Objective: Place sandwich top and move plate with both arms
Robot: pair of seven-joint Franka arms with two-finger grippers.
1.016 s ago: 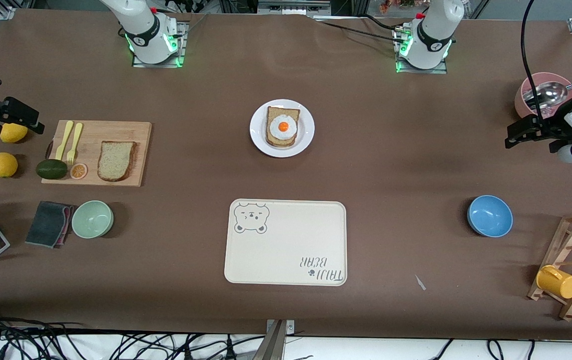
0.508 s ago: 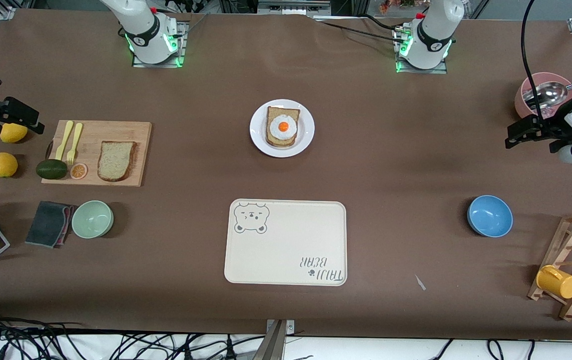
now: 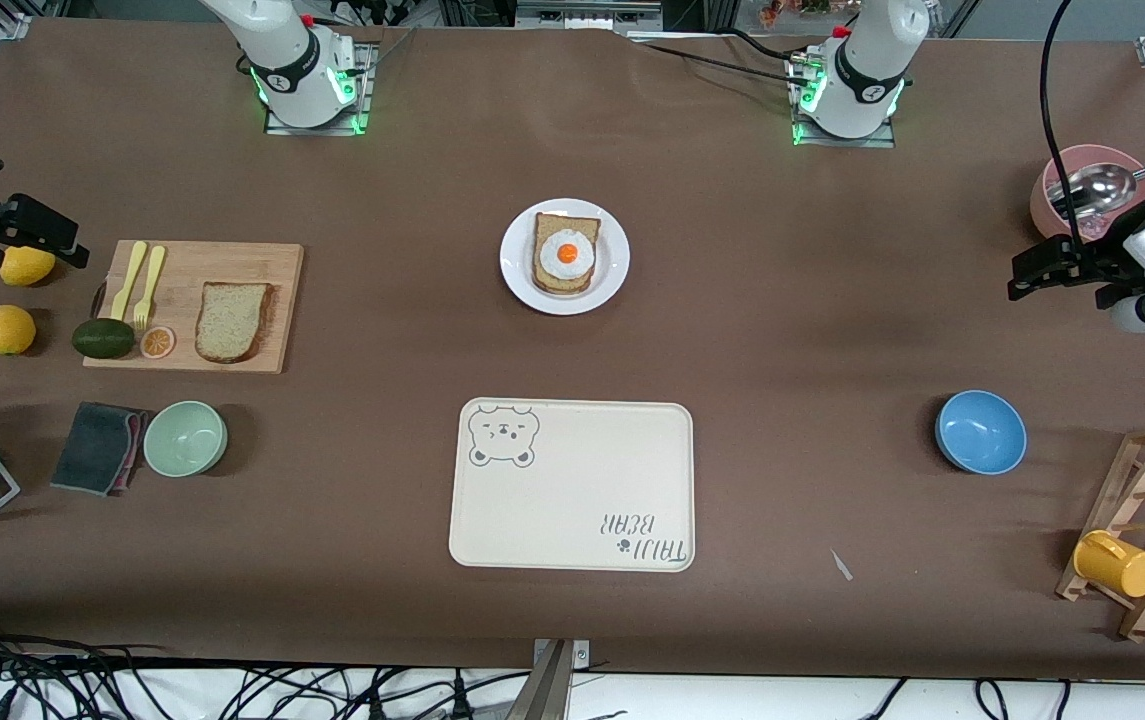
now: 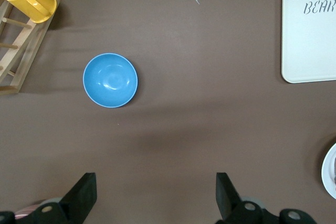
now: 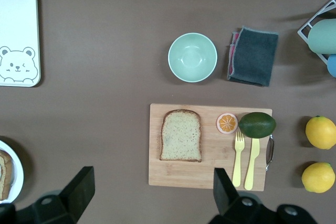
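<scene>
The sandwich top (image 3: pixel 232 322) is a plain brown slice lying flat on a wooden board (image 3: pixel 272 265) toward the right arm's end of the table. The white plate (image 3: pixel 517 280) sits mid-table and carries a bread slice with a fried egg (image 3: pixel 566 253). My right gripper (image 3: pixel 57 238) hovers open over a lemon beside the board. In its wrist view the right gripper (image 5: pixel 152 187) is empty, with the sandwich top (image 5: pixel 181 135) and the plate's rim (image 5: pixel 19 169) showing. My left gripper (image 3: pixel 1032 272) hangs open and empty beside the pink bowl. Its wrist view shows the left gripper (image 4: pixel 156 192) over bare table.
A cream bear tray (image 3: pixel 572 500) lies nearer the camera than the plate. Avocado (image 3: pixel 103 338), orange slice and yellow cutlery share the board. Two lemons (image 3: pixel 8 329), a green bowl (image 3: pixel 185 438), a cloth (image 3: pixel 97 447), a blue bowl (image 3: pixel 980 432), a pink bowl with ladle (image 3: pixel 1057 190) and a cup rack (image 3: pixel 1117 563) are around.
The left arm's wrist has shifted very slightly. Nothing on the table has moved, and both grippers stay open.
</scene>
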